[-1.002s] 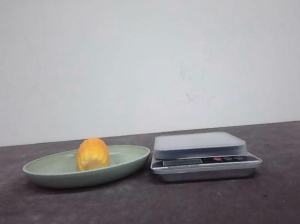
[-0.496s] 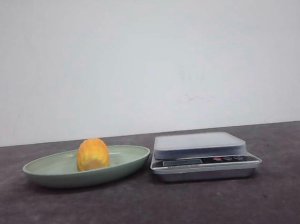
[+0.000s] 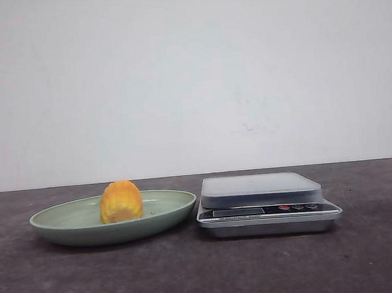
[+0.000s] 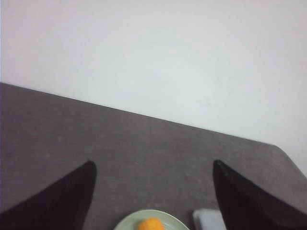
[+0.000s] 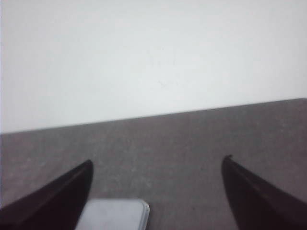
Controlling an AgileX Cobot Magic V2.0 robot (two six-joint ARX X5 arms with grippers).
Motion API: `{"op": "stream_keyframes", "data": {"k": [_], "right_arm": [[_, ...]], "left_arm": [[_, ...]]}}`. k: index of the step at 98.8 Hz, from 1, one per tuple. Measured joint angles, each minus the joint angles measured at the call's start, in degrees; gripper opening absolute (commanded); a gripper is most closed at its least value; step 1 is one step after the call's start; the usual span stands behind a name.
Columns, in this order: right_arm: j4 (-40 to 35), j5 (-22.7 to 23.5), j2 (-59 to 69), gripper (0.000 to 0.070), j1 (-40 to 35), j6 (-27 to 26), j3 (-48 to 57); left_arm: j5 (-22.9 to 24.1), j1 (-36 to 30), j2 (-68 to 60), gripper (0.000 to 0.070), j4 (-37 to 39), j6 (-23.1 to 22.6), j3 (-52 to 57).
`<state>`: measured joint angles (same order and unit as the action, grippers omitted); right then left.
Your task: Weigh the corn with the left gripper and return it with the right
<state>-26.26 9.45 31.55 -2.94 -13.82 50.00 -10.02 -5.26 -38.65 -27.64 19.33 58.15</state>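
While both tools, left (image 4: 152, 165) and right (image 5: 156, 163), are spread wide and empty, the corn (image 3: 121, 201) is parked on the green plate (image 3: 67, 231), just beside the scale (image 3: 265, 202) on the table (image 3: 192, 276).

Corn (image 3: 121, 202): stubby yellow-orange cob piece, resting on plate (image 3: 66, 224).

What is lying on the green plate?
Only the corn sits on the plate, toward its middle. The plate surface directly under and behind the corn is hidden.
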Motion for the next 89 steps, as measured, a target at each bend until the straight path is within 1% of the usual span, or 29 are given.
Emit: {"op": "stream_keyframes", "data": {"k": [9, 22, 31, 45, 54, 66, 81, 89], "right_arm": [[-0.63, 0.92, 1.01, 0.0582, -0.50, 0.37, 0.39], [-2.43, 1.66, 1.86, 0.0582, -0.85, 0.61, 1.20], [-3.78, 2.54, 2.25, 0.0582, -0.87, 0.72, 1.40], [-5.01, 2.56, 3.28, 0.0581, -0.87, 1.09, 1.95], [-6.21, 2.64, 4.17, 0.0581, -0.87, 1.40, 2.97], [-7.34, 2.84, 5.29, 0.0581, -0.94, 1.68, 4.31], [-7.63, 2.97, 6.62, 0.0581, -1.70, 2.03, 4.68], [-7.91, 2.95, 7.15, 0.0581, -2.34, 2.08, 4.68]], "left_arm": [[-0.39, -2.08, -2.69, 0.0477, -0.61, -0.28, 0.13], [-0.17, -6.91, -9.07, 0.0476, -1.42, -0.31, 0.17], [2.29, -10.19, -14.27, 0.0476, -1.36, -0.42, 0.17], [4.85, -14.86, -20.39, 0.0476, 0.37, -0.79, 0.17], [7.39, -17.64, -25.24, 0.0475, 0.83, -0.96, 0.17], [9.25, -20.55, -32.26, 0.0475, 1.44, -1.16, 0.17], [13.31, -23.89, -39.67, 0.0474, 3.04, -1.31, 0.17], [14.64, -25.00, -43.47, 0.0474, 4.00, -1.22, 0.17]]}}
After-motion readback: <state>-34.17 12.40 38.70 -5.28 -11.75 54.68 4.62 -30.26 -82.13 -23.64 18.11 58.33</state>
